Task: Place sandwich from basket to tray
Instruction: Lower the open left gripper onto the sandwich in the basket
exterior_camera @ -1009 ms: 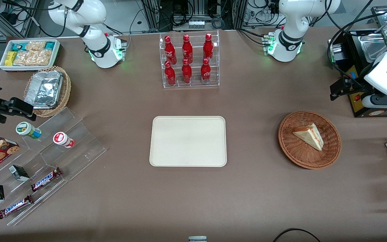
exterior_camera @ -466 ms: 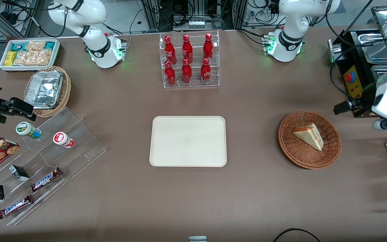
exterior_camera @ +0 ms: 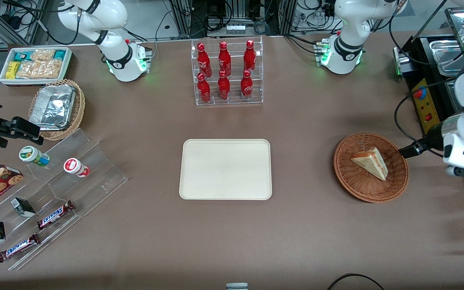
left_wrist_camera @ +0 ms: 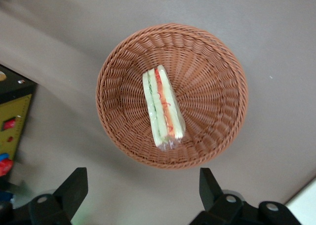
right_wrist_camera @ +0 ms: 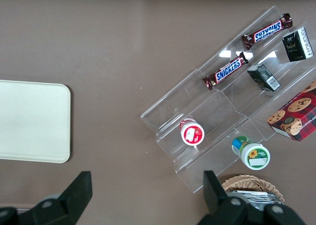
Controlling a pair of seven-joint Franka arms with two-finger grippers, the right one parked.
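Left wrist view: the pincer [left_wrist_camera: 140, 195] hangs above the tabletop [left_wrist_camera: 276, 47] with its two dark fingers [left_wrist_camera: 74, 190] spread wide and nothing between them, just short of the rim of the basket [left_wrist_camera: 217, 77]. Within the basket lies the sandwich [left_wrist_camera: 163, 109], a wrapped wedge resting on one edge, its red and green filling edge turned upward. Front view: the pincer [exterior_camera: 411, 150] stands at the basket's [exterior_camera: 357, 189] edge nearest the working arm's end, still high above the sandwich's level and not touching it. The tray [exterior_camera: 226, 169] sits bare, well apart toward the middle of the tabletop. Step in hand, as judged: the approach, with no grasp yet made. The next move appears to call for centring over the wedge, aligning the fingers across its bread faces, and descending before closing gently, since soft bread may crush.
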